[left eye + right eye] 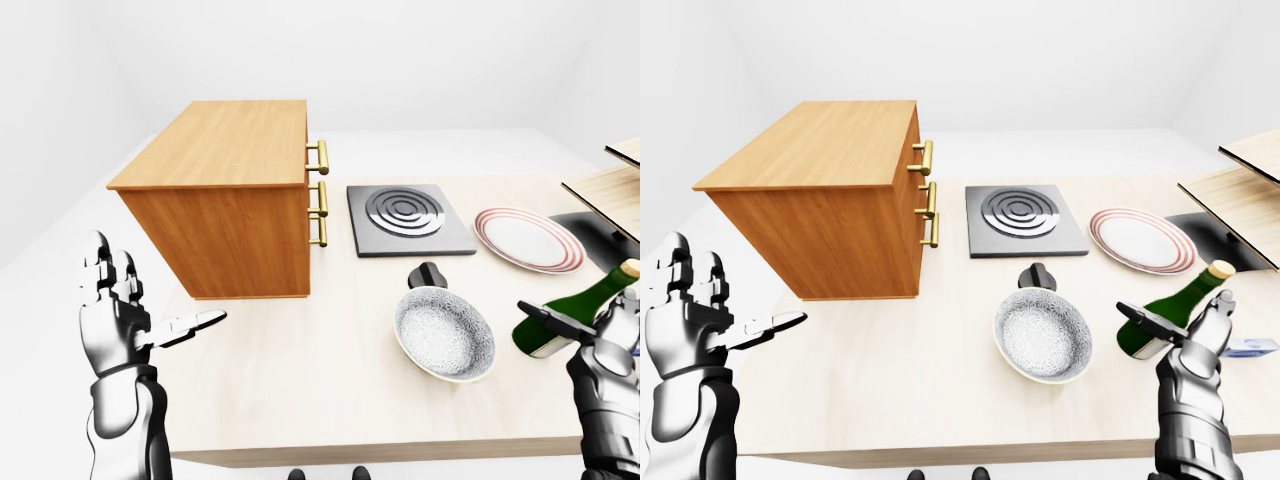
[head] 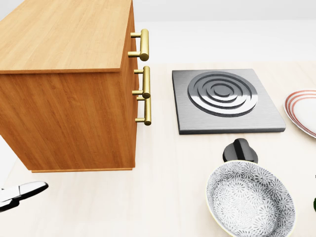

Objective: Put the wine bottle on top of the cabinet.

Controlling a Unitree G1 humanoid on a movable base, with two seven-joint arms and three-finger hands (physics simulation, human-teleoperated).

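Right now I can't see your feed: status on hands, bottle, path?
Left hand open, empty. Right hand fingers around wine bottle, tilted, at the view's right. Cabinet top bare; bowl and hotplate lie between.
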